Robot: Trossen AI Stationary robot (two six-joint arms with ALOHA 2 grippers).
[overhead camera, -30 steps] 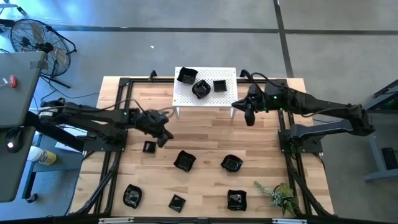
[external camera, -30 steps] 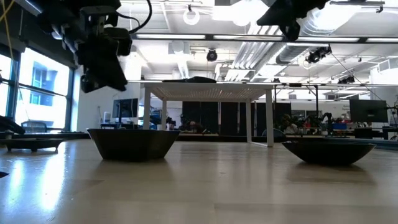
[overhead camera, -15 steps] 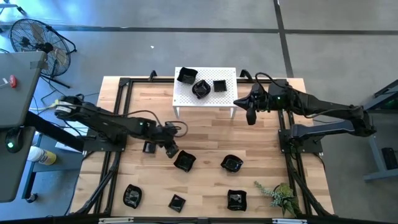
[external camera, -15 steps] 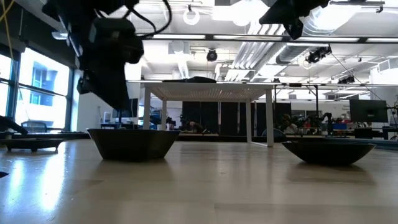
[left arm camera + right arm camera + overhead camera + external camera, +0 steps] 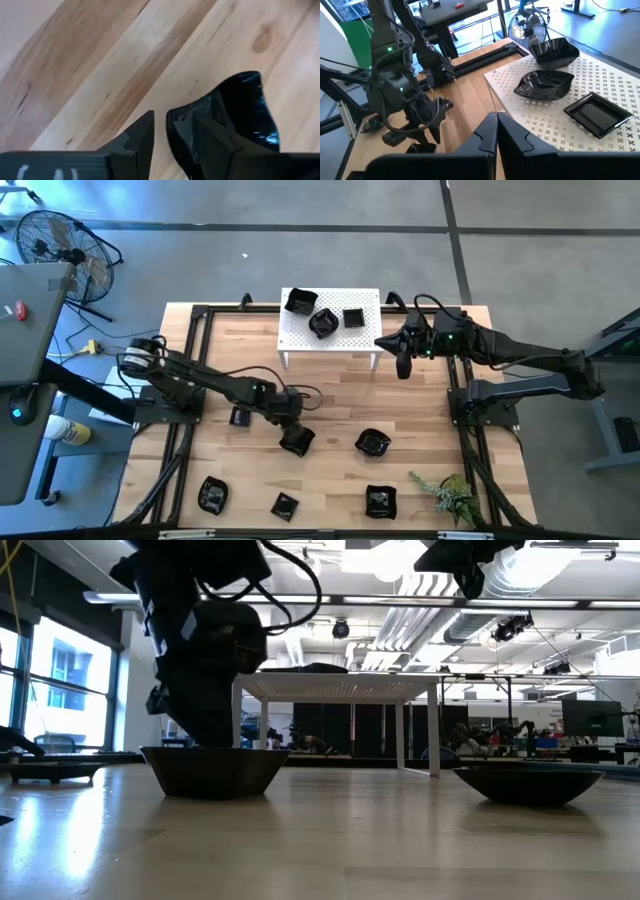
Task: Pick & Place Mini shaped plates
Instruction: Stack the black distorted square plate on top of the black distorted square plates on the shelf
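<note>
Since a second ago: left arm has swung from beside the small square plate out toward mid-table and dropped, its jaws opening on the way; right arm has barely shifted.
Left gripper (image 5: 292,432): low over the wavy-edged black plate (image 5: 297,440) at the table's centre, fingers apart and holding nothing yet.
Plate and fingers: in the left wrist view one finger (image 5: 212,142) sits inside the glossy dish (image 5: 235,117), the other (image 5: 140,140) outside it on bare wood, so the near rim stands between the two (a pinch on the wall looks like the plan, judging by that straddle).
Contact: cannot tell whether either finger is touching the rim yet.
Low view: the left gripper (image 5: 205,715) hangs right down at the lip of the dark bowl-like plate (image 5: 213,769).
Right gripper (image 5: 402,367): parked in the air just off the right end of the white perforated stand (image 5: 300,338), fingers pressed together, empty.
Stand: three black plates already rest on it, a wavy one (image 5: 554,51), a leaf-like one (image 5: 543,83) and a flat square one (image 5: 597,113), which suggests it is the drop-off spot.
Still on the table (image 5: 330,395): a small square plate (image 5: 239,416) near the left arm, a round one (image 5: 372,444) to the right, three more along the front edge (image 5: 213,495).
Also there: a sprig of fake greenery (image 5: 447,492) at the front right corner.
</note>
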